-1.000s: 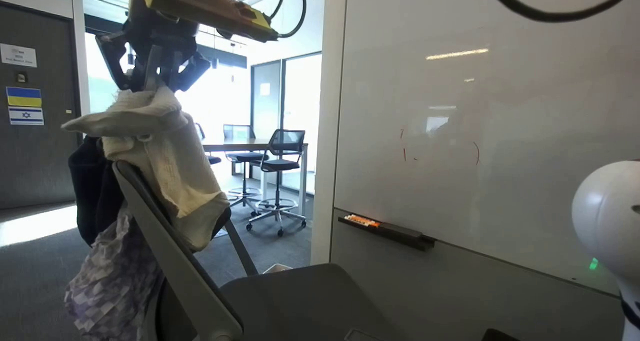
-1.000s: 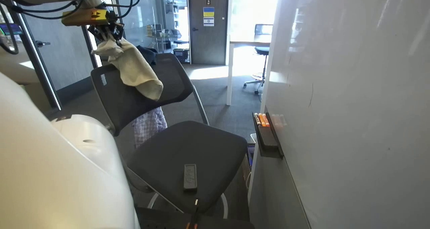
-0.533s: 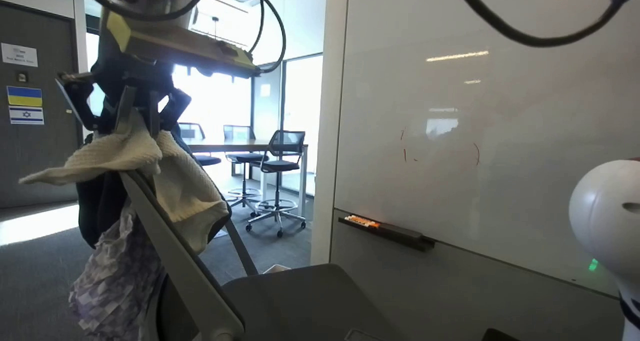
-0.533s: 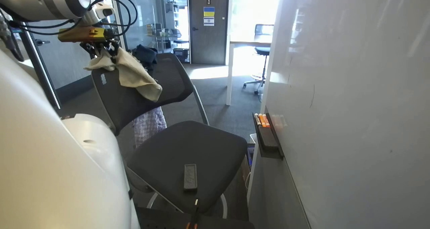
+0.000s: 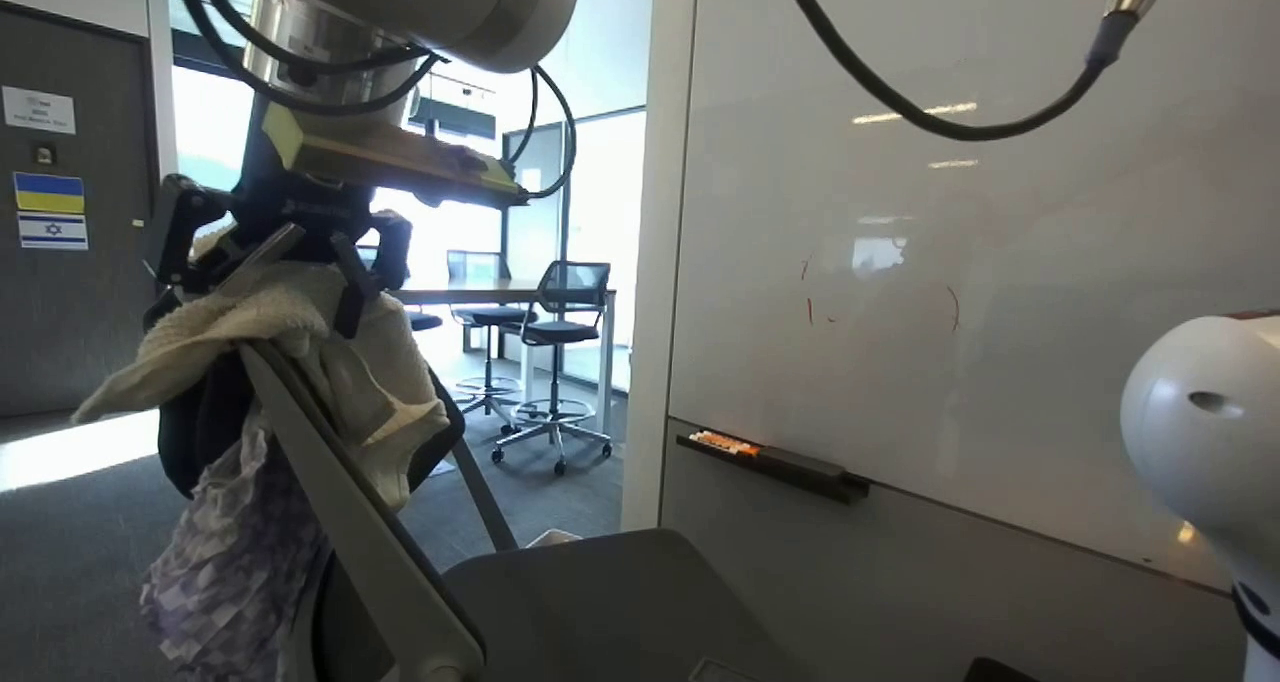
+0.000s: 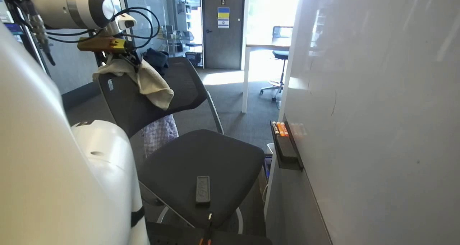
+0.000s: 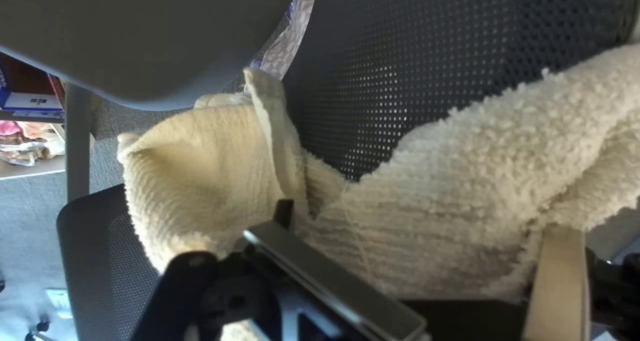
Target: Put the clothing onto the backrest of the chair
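Note:
Cream clothing (image 6: 154, 85) lies folded over the top edge of the dark mesh chair backrest (image 6: 122, 97), one part hanging down the front and another jutting out behind. In an exterior view the clothing (image 5: 375, 402) is bunched directly under my gripper (image 5: 288, 304). The jaws stand spread wide there, low over the backrest's top edge. The wrist view shows the same cloth (image 7: 425, 196) spanning the gap beyond the two fingers of the gripper (image 7: 422, 221), unpinched. Whether a finger touches the fabric, I cannot tell. The rear part is partly hidden by the gripper.
Dark fabric (image 6: 156, 60) hangs over the backrest beside the clothing. A checked purple-white cloth (image 5: 230, 582) hangs behind the chair. An eraser (image 6: 203, 190) lies on the seat (image 6: 230, 158). A whiteboard (image 6: 377, 94) with a marker tray (image 6: 287, 148) stands alongside.
My gripper has come down towards the backrest and its fingers have spread apart, letting go of the clothing. The cloth has settled lower across the top edge.

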Robot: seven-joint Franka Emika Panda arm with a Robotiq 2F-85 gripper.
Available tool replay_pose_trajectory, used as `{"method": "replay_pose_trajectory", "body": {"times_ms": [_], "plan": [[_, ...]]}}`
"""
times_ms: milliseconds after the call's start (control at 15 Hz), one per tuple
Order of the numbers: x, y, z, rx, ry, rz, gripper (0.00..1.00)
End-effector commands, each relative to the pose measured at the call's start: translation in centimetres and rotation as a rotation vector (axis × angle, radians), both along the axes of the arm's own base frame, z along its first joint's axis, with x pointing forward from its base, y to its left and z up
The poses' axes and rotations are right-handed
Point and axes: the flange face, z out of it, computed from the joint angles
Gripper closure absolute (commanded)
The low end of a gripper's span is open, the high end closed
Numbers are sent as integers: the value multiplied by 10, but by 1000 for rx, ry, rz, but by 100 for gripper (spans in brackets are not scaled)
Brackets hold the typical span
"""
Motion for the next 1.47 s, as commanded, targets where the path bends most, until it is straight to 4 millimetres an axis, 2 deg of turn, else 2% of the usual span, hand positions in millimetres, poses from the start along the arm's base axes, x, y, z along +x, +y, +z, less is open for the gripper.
{"method": "replay_pose_trajectory", "body": {"times_ms": [0, 267, 467, 800, 1000, 1067, 1400], "plan": [[6, 4, 28, 102, 39, 40, 0], [5, 11, 68, 210, 98, 70, 0], [9, 7, 88, 264, 121, 68, 0], [17, -9, 98, 319, 195, 60, 0], [19, -15, 91, 365, 268, 87, 0], [12, -4, 87, 380, 302, 112, 0], [-8, 11, 32, 375, 431, 155, 0]]}}
